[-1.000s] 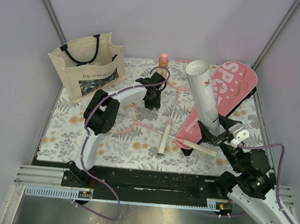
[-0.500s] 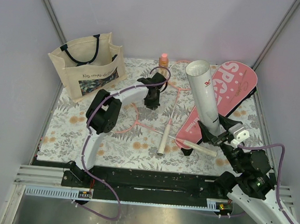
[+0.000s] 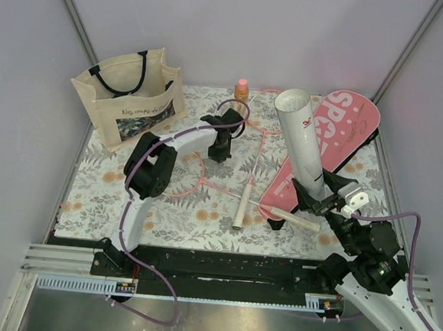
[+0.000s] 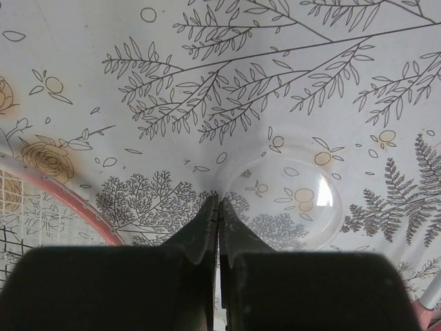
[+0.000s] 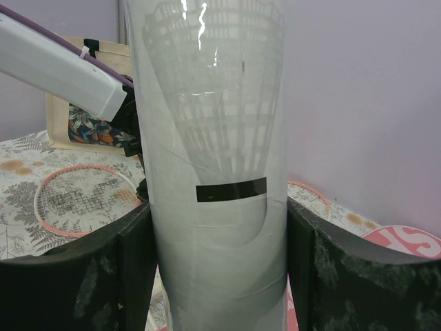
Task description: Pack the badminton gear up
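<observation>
Your right end effector clamps the long white tube, tilted over the pink racket-shaped cover at right. Your left end effector is pressed together at the edge of a clear round lid on the counter. Capping looks next, so check that grip first.

Your left gripper is pressed shut, pointing down, well left of the white tube; your right gripper clasps that tube's lower end, jaws wide.
</observation>
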Controlling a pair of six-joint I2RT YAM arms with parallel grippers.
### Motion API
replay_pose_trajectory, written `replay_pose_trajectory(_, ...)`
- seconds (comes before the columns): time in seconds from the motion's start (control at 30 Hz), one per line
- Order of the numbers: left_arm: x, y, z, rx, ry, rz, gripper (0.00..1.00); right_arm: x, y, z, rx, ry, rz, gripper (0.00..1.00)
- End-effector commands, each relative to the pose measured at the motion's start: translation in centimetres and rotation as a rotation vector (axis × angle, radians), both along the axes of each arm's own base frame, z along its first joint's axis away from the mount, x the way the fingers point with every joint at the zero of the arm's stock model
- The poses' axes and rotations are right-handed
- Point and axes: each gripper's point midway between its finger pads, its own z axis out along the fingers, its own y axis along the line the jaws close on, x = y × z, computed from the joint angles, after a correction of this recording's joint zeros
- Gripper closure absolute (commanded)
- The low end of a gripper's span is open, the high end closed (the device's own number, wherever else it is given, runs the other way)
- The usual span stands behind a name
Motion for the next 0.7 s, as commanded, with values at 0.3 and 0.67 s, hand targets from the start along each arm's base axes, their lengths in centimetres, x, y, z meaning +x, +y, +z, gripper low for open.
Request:
replay_pose_trajectory(0.3,0.1,1.3,5.7,-0.091,-0.114,0.034,1.00,-0.1,0.0,1.1,0.058,-0.014,0.010,0.62)
replay_pose_trajectory(0.67,0.3,2.6,9.0,-0.194,-0.192,0.014,0.96,1.0,1.5,-2.2,0.036,0.073,0.029,0.62)
